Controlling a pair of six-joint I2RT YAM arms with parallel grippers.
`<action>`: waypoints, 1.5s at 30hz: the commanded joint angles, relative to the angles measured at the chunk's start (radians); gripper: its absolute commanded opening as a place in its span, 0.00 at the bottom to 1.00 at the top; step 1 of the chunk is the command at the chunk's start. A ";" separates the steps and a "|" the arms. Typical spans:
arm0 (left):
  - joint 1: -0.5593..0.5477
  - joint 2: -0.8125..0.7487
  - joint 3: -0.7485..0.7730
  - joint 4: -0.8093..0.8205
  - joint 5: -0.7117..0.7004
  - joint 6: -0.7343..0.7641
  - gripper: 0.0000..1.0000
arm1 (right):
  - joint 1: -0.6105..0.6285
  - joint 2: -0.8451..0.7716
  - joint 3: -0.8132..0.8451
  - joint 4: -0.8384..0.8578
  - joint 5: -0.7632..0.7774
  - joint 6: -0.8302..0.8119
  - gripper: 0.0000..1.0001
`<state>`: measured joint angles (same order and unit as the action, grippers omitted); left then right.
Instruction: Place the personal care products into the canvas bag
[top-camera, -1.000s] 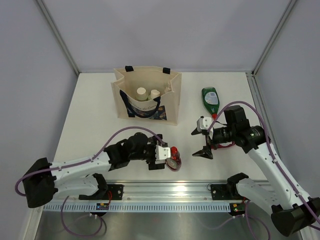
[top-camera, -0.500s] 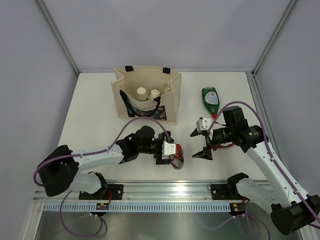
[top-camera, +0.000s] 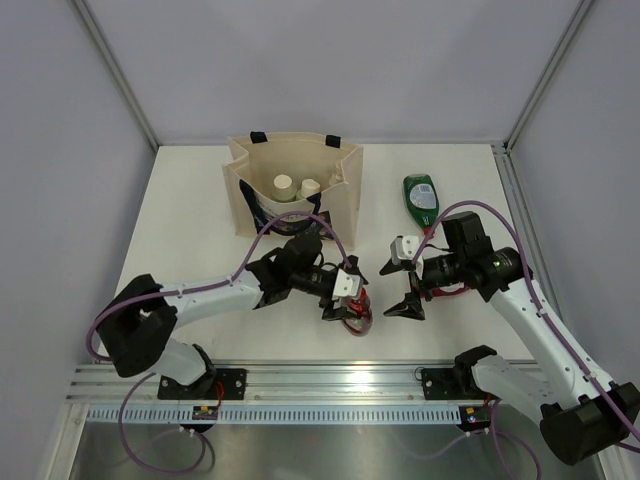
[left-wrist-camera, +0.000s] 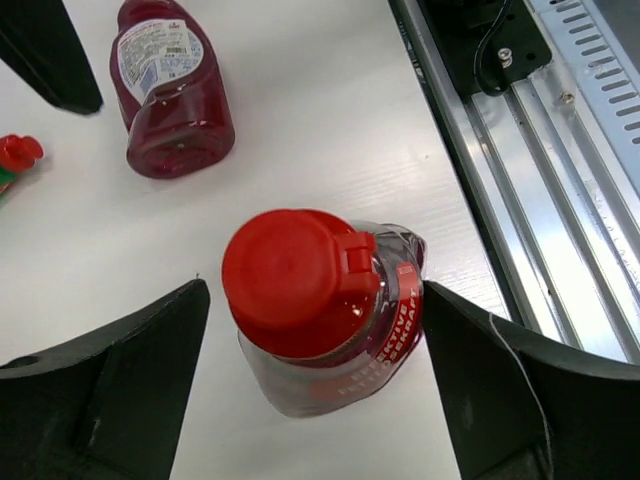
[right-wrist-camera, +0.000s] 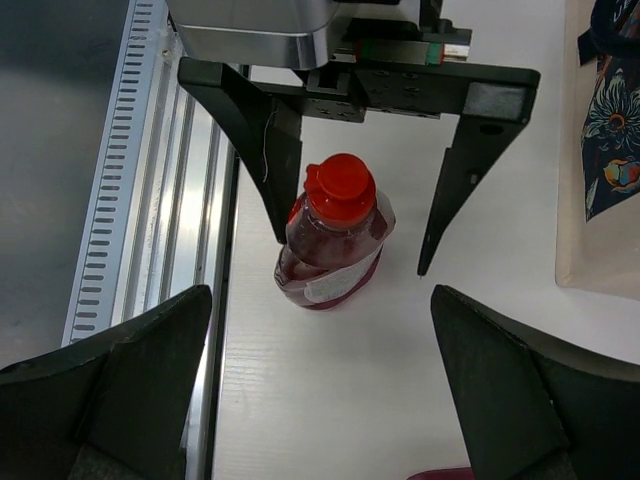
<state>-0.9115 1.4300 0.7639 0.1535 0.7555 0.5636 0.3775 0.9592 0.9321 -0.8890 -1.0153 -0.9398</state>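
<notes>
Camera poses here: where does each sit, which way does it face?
Top external: above and behind the robot, looking down on table and canvas bag; both arms, left hand, right hand show.
Left wrist: on the left arm, looking down between left fingers at the upright red bottle.
Right wrist: on the right arm, facing the left hand and that bottle; right fingers at bottom corners.
Shared: that bottle, all three.
</notes>
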 joint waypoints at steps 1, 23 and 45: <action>0.010 0.062 0.075 -0.022 0.111 0.055 0.81 | -0.011 -0.004 0.011 -0.001 -0.016 -0.013 0.99; 0.123 -0.124 0.080 0.101 0.087 -0.407 0.00 | -0.023 0.015 -0.001 0.120 0.061 0.242 1.00; 0.169 -0.287 -0.112 0.602 -0.171 -0.926 0.00 | 0.032 0.297 -0.053 0.562 -0.236 0.532 1.00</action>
<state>-0.7464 1.2133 0.6319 0.5034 0.6479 -0.2867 0.3752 1.2720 0.8894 -0.4286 -1.2186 -0.4706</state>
